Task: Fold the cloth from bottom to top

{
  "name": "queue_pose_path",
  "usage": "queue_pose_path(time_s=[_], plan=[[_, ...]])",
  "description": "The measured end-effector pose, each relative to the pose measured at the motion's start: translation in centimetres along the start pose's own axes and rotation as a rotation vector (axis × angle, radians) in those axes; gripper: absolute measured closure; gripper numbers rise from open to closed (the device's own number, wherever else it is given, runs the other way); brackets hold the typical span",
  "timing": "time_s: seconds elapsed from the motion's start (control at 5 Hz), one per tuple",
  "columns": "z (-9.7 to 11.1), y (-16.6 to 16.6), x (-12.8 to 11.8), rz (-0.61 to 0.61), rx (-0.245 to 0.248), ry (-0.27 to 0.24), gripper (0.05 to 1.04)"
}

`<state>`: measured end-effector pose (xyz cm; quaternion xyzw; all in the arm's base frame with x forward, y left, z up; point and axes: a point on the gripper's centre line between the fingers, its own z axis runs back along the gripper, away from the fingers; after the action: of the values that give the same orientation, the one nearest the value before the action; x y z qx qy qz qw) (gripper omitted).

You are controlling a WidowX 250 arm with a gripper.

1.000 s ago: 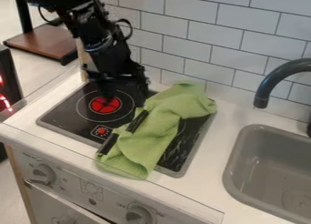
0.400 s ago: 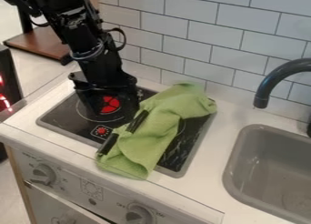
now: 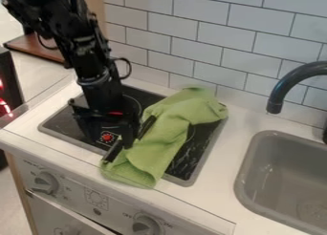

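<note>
The gripper (image 3: 110, 137) hangs low over the front left part of the black stove top, pointing down with its fingers apart. Between them a red stove mark can be seen. The green cloth (image 3: 167, 133) lies bunched and wrinkled on a diagonal across the right half of the stove, from near the tiled wall down to the front rim. Its lower left edge is close beside the gripper's right finger (image 3: 130, 133); whether they touch, I cannot tell. Two black strips run along that edge of the cloth.
Around the cloth shows the stove top (image 3: 207, 143), set in a white counter (image 3: 220, 181). At the right are a grey sink (image 3: 277, 181) and a dark curved faucet (image 3: 287, 83). A tiled wall (image 3: 223, 43) stands behind, and knobs (image 3: 45, 182) line the front panel.
The gripper has come from the back left of the stove toward the front, down beside the cloth's lower left edge. The cloth has stayed as it was.
</note>
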<state>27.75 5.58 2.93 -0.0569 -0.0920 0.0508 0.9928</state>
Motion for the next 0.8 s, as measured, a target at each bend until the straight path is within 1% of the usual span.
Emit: queue_pose_path(time_s=[0.2, 0.4, 0.6, 0.8], plan=[[-1.0, 0.8, -0.1, 0.021, 0.037, 0.039, 0.085], [-2.5, 0.6, -0.5, 0.022, 0.009, 0.079, 0.085], [-4.1, 0.1, -0.4, 0.006, -0.003, 0.092, 0.085], [-4.7, -0.4, -0.2, 0.005, 0.028, 0.102, 0.131]])
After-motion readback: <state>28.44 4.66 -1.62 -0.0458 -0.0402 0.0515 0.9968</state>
